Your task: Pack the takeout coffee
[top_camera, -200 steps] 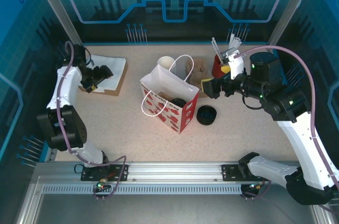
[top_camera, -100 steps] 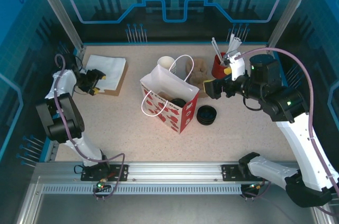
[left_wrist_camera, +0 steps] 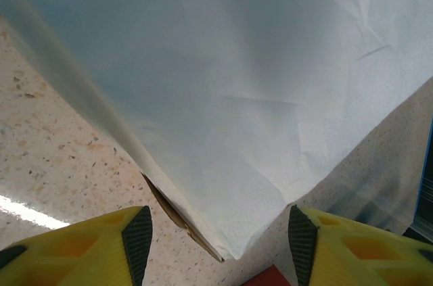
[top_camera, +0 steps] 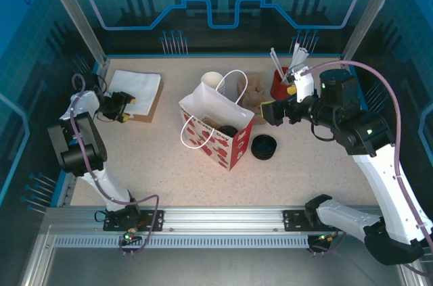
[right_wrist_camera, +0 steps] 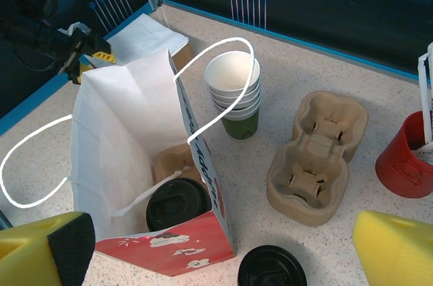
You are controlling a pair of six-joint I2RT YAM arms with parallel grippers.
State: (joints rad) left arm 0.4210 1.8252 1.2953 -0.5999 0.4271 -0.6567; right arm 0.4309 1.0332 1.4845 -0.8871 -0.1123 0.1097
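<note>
My left gripper [top_camera: 122, 107] has come down since a second ago. Then it hovered over the napkins [left_wrist_camera: 230, 90]; now it sits low at their edge. Its jaws have narrowed but still stand apart. A corner of the napkins pokes in between the pads [left_wrist_camera: 138, 240] and touches neither. A brown sheet [left_wrist_camera: 177, 217] peeks out from under that corner, just ahead of the left-hand pad.

The white paper bag [right_wrist_camera: 122, 130] has not moved. It stands open ahead of the right gripper [right_wrist_camera: 223, 255], its red printed base just beyond the jaws. The takeout coffee [right_wrist_camera: 178, 203] sits inside the bag at the bottom, black lid up, just ahead of the jaws and a little towards the left finger.

Beyond the bag, further from the jaws, is the stack of lidless cups [right_wrist_camera: 235, 93]. To its right lies a pulp cup carrier [right_wrist_camera: 314, 157]. The loose black lids [right_wrist_camera: 270, 270] lie on the table [right_wrist_camera: 379, 90] between the right gripper's fingers, closer to the right one. The red holder [right_wrist_camera: 406, 157] stands beyond the right finger.

The right gripper's jaws are spread wide with nothing in them, as they were a second ago, and that arm has barely shifted.
</note>
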